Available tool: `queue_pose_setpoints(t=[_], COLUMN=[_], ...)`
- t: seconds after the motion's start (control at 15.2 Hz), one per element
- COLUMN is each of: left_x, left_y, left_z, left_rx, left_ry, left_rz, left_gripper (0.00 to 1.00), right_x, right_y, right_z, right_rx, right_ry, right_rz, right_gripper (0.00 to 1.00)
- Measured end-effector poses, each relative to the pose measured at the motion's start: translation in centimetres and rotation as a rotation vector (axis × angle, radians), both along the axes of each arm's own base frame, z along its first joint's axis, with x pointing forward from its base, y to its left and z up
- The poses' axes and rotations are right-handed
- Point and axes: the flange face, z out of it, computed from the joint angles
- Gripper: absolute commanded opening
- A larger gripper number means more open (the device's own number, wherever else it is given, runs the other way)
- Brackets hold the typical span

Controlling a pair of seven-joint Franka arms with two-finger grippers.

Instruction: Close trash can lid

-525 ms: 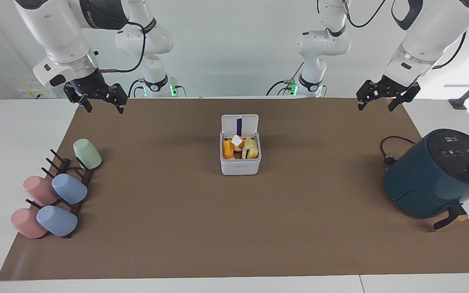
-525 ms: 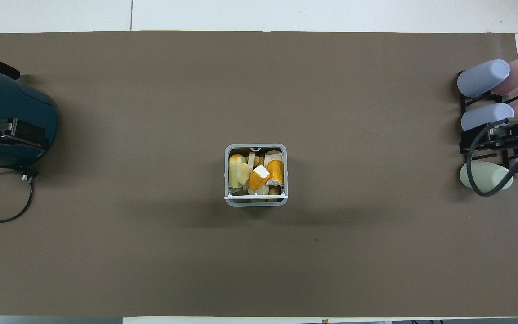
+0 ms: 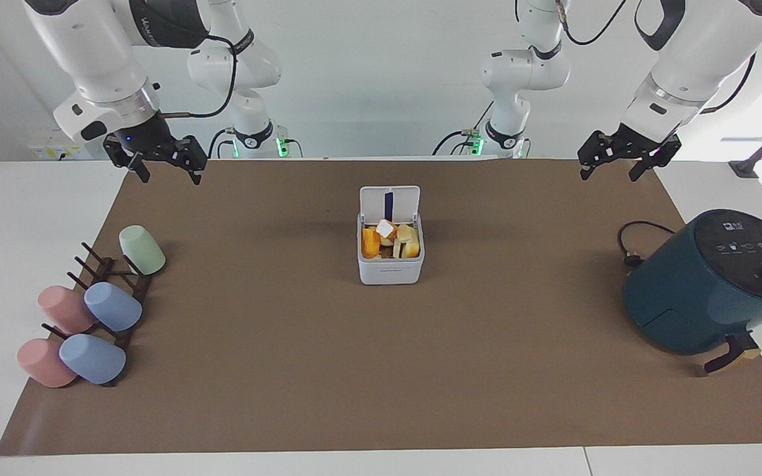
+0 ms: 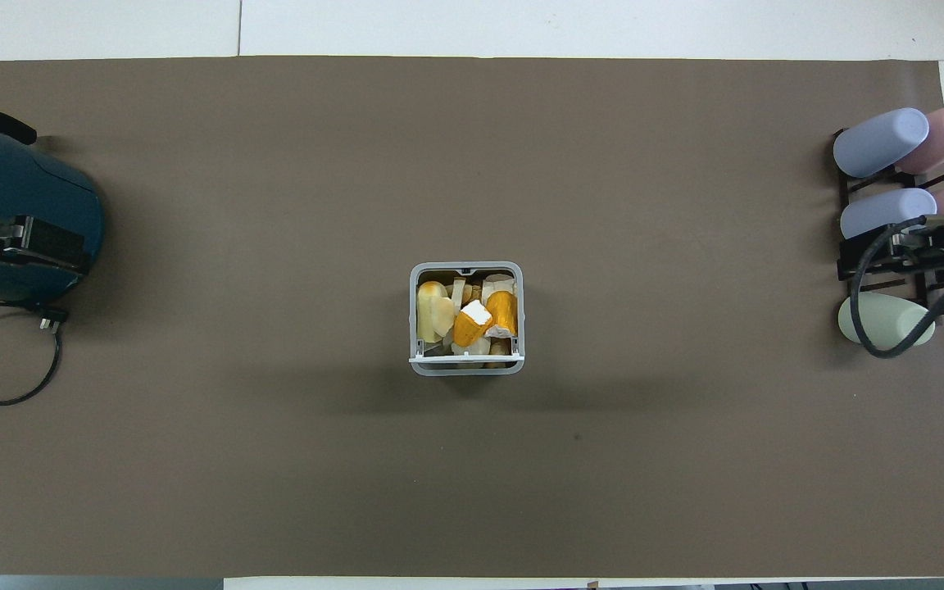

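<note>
The small white trash can (image 3: 391,270) stands at the middle of the brown mat, full of orange and pale scraps. Its lid (image 3: 389,201) stands upright on the edge nearer to the robots, with the dark blue strip showing. In the overhead view the trash can (image 4: 415,319) is open and the lid (image 4: 466,358) shows only as a thin edge. My right gripper (image 3: 169,176) is open and empty, up in the air over the mat's corner at the right arm's end. My left gripper (image 3: 609,174) is open and empty, up over the mat's edge at the left arm's end. Both are well apart from the can.
A teal air fryer (image 3: 705,284) with a black cable (image 3: 632,244) stands at the left arm's end of the table. A dark rack (image 3: 113,297) with several pastel cups lies at the right arm's end. The brown mat (image 3: 381,370) covers most of the table.
My left gripper has shifted very slightly. The trash can, its lid and the right arm have not moved.
</note>
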Motion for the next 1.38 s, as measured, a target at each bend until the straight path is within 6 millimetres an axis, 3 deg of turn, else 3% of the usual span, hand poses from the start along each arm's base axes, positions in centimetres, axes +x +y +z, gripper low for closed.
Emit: queue_pose_setpoints(t=[0.07,0.13,0.26,0.33,0.52,0.85,1.11,1.38], left_x=[-0.2,-0.5,-1.7,-2.7,-7.0,-11.9,-14.6,-15.0], left_y=[-0.9,-2.4,-7.3,-10.1,-17.6,-24.9,-28.6,-30.4], left_z=[-0.1,-0.3,-0.9,-1.5,-3.8,-8.2,-10.9,-11.6], left_rx=[0.001,0.003,0.004,0.003,0.008,-0.041,-0.074,-0.11], left_ry=[0.002,0.0,-0.03,-0.045,-0.038,0.0,-0.011,-0.041], left_rz=[-0.01,-0.008,0.029,0.049,0.041,-0.076,-0.146,-0.121], left_gripper=[0.9,0.69,0.15,0.0,0.0,0.0,0.0,0.0], right_x=[0.0,0.0,0.0,0.0,0.0,0.0,0.0,0.0], right_y=[0.0,0.0,0.0,0.0,0.0,0.0,0.0,0.0], right_z=[0.0,0.0,0.0,0.0,0.0,0.0,0.0,0.0], right_rx=[0.0,0.0,0.0,0.0,0.0,0.0,0.0,0.0], right_ry=[0.0,0.0,0.0,0.0,0.0,0.0,0.0,0.0], right_rz=[0.0,0.0,0.0,0.0,0.0,0.0,0.0,0.0], right_gripper=[1.0,1.0,1.0,1.0,1.0,1.0,1.0,1.0])
